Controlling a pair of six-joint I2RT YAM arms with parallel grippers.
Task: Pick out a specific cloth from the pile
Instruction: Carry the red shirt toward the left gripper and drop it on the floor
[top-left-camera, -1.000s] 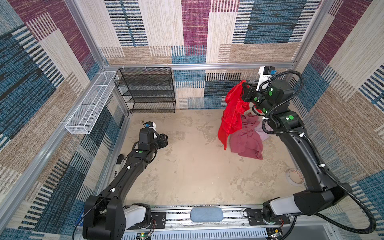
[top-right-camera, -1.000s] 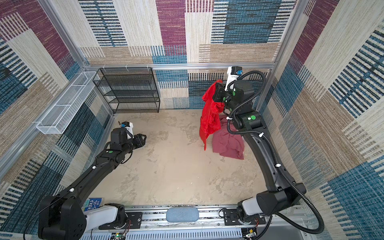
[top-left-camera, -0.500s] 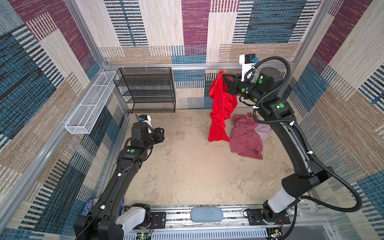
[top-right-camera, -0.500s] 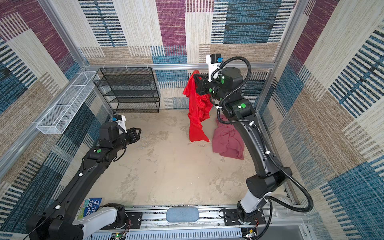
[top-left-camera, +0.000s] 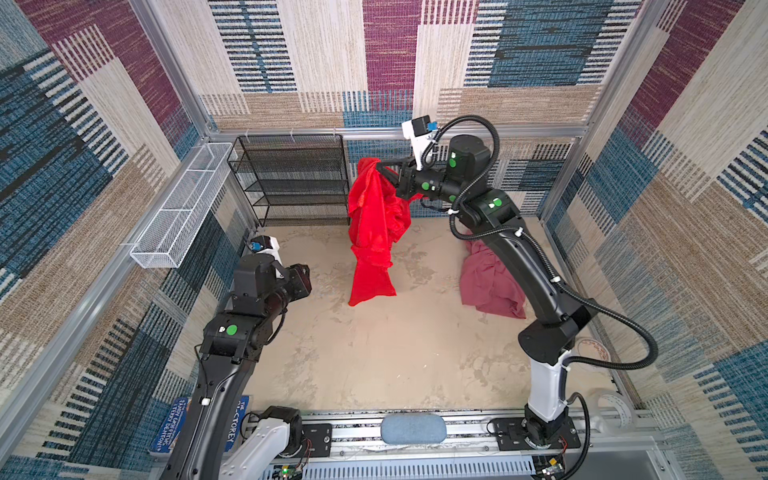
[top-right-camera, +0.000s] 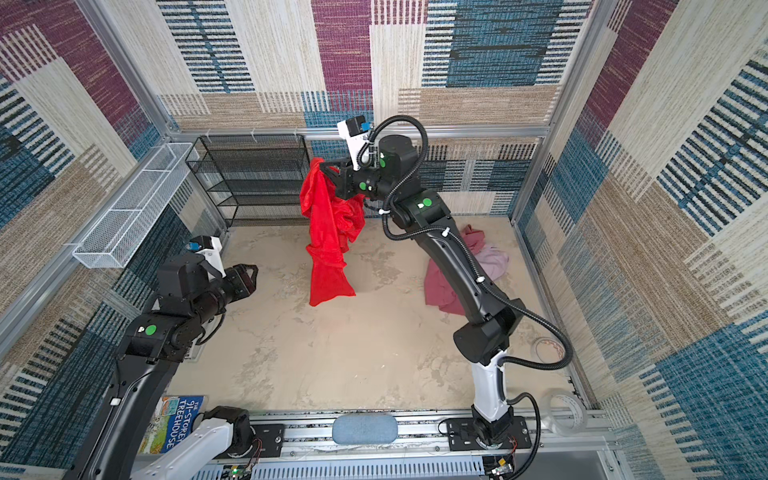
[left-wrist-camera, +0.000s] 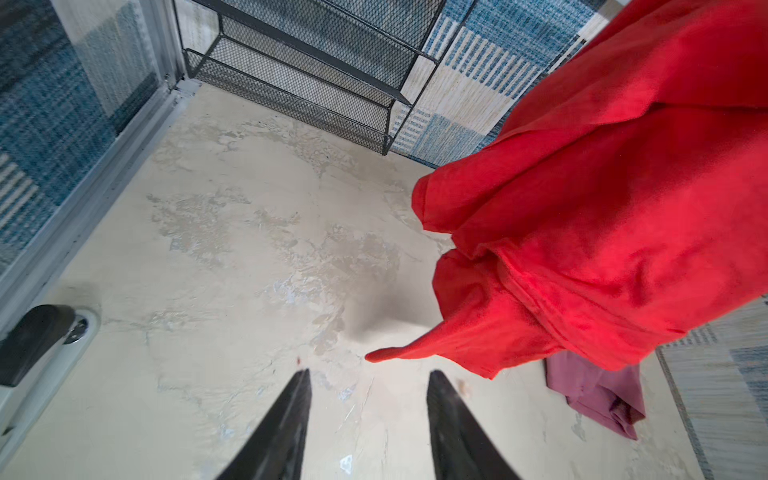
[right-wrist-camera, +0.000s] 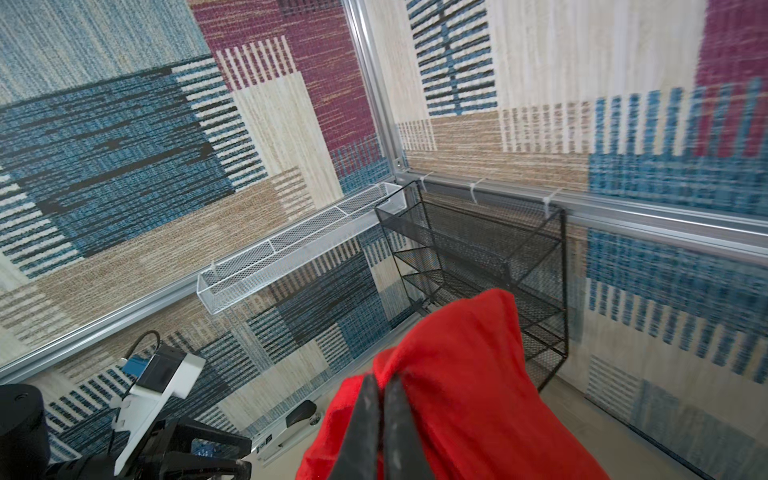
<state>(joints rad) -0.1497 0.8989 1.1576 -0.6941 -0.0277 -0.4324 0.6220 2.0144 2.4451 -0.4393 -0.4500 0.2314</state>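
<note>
The red cloth (top-left-camera: 374, 232) hangs limp, thin and light in the upper middle of both top views, pinched at its top edge by the shut right gripper (top-left-camera: 384, 170), clear of the pile (top-left-camera: 490, 282) at right, while the left gripper (top-right-camera: 245, 278) waits half open and empty.

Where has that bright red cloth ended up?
In both top views the red cloth hangs mid-air from the right gripper, just right of the black wire shelf, apart from the maroon cloth.
</note>
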